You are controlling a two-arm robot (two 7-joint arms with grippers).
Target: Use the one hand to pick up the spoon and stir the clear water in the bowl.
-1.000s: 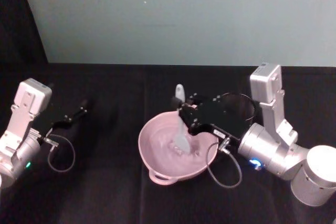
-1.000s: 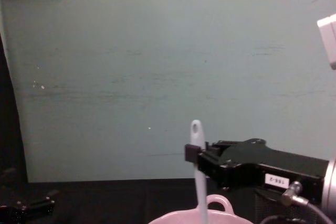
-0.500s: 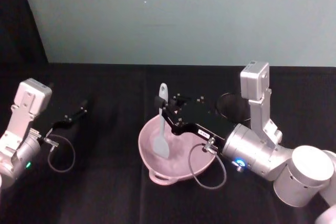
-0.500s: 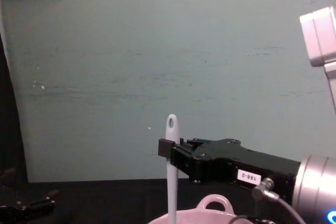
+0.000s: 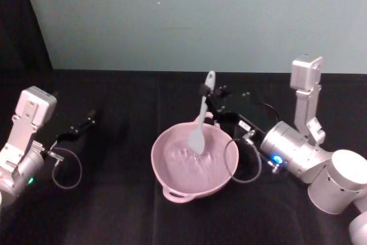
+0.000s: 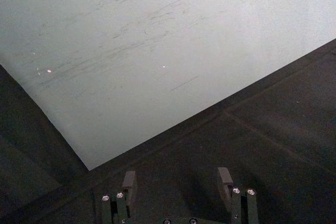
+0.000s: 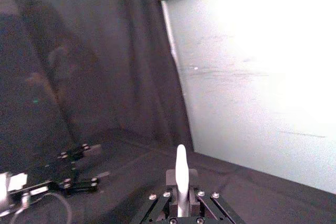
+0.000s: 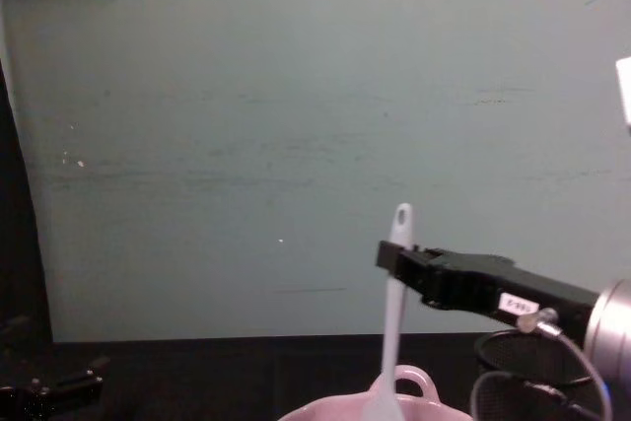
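moved: spoon (image 5: 202, 113) and right gripper (image 5: 205, 92) have swung from the left side of the bowl (image 5: 159, 167) to its far side in the last half second; in the chest view the handle now stands further right.
right gripper: clamped on the spoon's upper handle, just below the hole at its end; arm reaches in from the table's right edge.
spoon: nearly upright, top tipped slightly toward the wall; flat head down inside the bowl toward the far side, seemingly in the water (image 5: 182, 162).
bowl: middle of the black table (image 5: 114, 210), a loop handle on its front rim.
left gripper (image 5: 85, 124): parked near the table's left edge, fingers spread, nothing held.
key relation: head hangs below the grip, long axis about vertical; open water lies left and frontward of the head, so the next stroke likely sweeps that way; the right arm is nearer.
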